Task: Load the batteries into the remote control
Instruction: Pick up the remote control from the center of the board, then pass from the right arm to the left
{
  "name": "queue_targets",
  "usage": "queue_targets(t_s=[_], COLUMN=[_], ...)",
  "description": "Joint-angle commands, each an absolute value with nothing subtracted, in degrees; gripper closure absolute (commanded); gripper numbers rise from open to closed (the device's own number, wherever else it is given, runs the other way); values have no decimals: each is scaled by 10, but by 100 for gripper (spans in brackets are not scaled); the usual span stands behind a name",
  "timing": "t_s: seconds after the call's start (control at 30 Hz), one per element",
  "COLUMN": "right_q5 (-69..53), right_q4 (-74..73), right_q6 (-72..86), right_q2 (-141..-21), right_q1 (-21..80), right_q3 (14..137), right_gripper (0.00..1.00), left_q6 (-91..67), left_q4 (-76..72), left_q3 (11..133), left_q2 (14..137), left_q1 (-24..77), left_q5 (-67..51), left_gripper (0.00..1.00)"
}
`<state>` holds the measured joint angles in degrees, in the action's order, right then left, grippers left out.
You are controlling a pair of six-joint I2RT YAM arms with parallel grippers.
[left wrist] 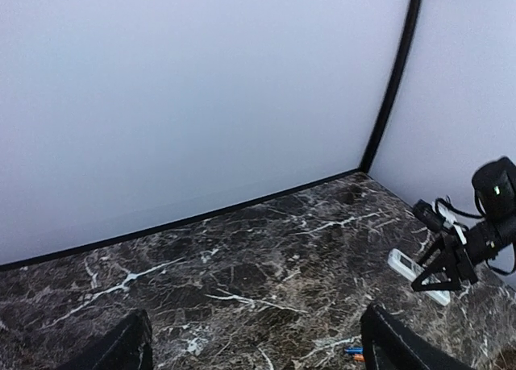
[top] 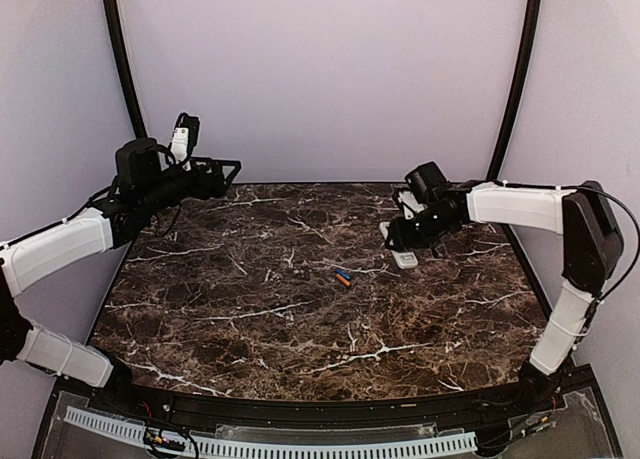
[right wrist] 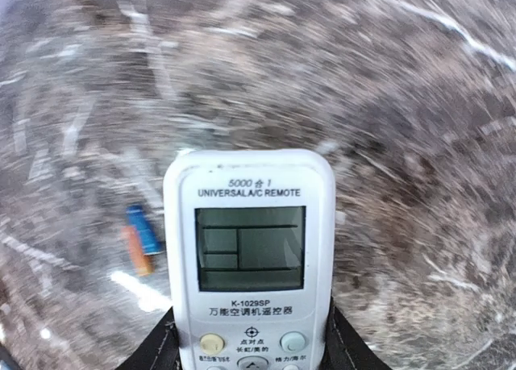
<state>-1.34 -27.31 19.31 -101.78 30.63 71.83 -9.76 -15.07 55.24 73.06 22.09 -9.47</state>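
Top external: the right gripper (top: 408, 241) sits low at the far right of the table (top: 250, 309), over the white remote control (top: 402, 258). The batteries (top: 343, 275) lie just left of it. Left wrist: the left gripper (left wrist: 256, 318) gapes wide, holding nothing. Right wrist: the right gripper's fingers (right wrist: 153, 350) clasp the remote control's long sides, display up.

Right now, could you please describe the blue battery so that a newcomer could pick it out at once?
On the dark marble table, look near the middle, left of the white remote control in the right end effector. Two tiny cells lie side by side there. The blue battery is nearer the remote; the orange battery is its only neighbour.
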Motion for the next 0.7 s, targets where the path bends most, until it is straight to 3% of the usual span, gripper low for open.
queue_targets(t_s=[0.0, 0.17, 0.4, 0.5, 0.67], right_q5=[-221, -300, -277, -257, -258], right_q4=[-244, -346, -454, -477, -479], right_q6=[35, -15, -47, -50, -50], right_q2=[-925, -910, -944, -958, -969], right_q1=[348, 383, 466, 495, 531], right_q3=[738, 807, 886, 901, 913], right_gripper=[70, 73, 76, 76, 76], left_q6=[66, 370, 660, 739, 754], left_q4=[-184, -126, -11, -6, 17], left_q3=[519, 446, 481, 490, 503], left_q2=[679, 611, 612, 636, 665], left_q1=[275, 373, 477, 518, 542], left_q5=[-237, -331, -205, -142, -131], left_gripper=[12, 12, 19, 22, 23])
